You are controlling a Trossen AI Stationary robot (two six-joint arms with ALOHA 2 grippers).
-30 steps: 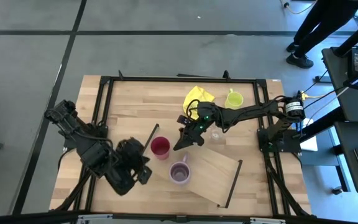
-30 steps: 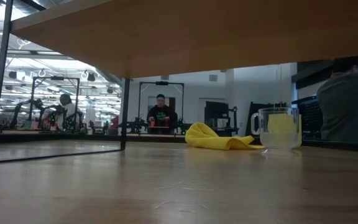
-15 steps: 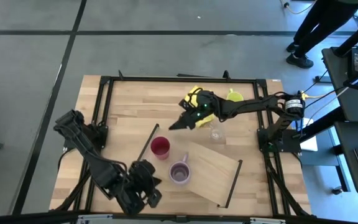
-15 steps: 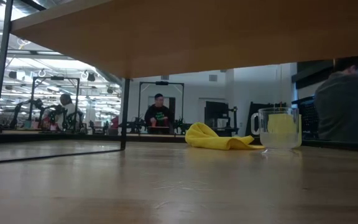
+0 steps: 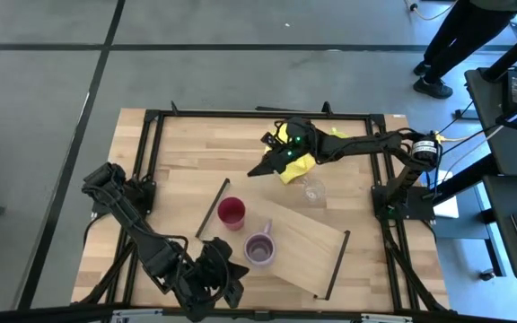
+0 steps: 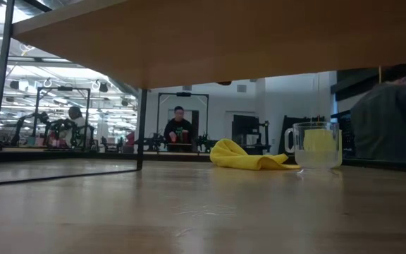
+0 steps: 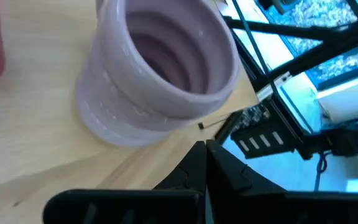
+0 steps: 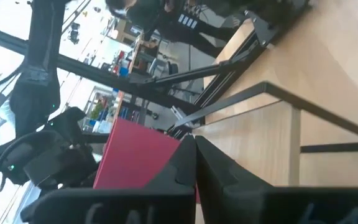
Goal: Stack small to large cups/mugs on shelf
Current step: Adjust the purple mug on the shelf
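High view: we see the right tool (image 5: 257,170), jaws together and empty, drawn back since a second ago from beside the red cup (image 5: 231,213) toward the yellow cloth (image 5: 296,161). The left tool (image 5: 225,274), also closed, has swung to the bench's near edge. Red cup and purple mug (image 5: 258,248) stand on the shelf (image 5: 308,247); the glass tumbler (image 5: 312,191) waits just off it, so we judge stacking unfinished.

glass mug (image 6: 314,144), yellow cloth (image 6: 249,156), tabletop (image 6: 203,212)

One camera looks straight down on the desk (image 5: 187,161); another sits level under the shelf (image 6: 189,42); both share the yellow cloth (image 5: 296,163).
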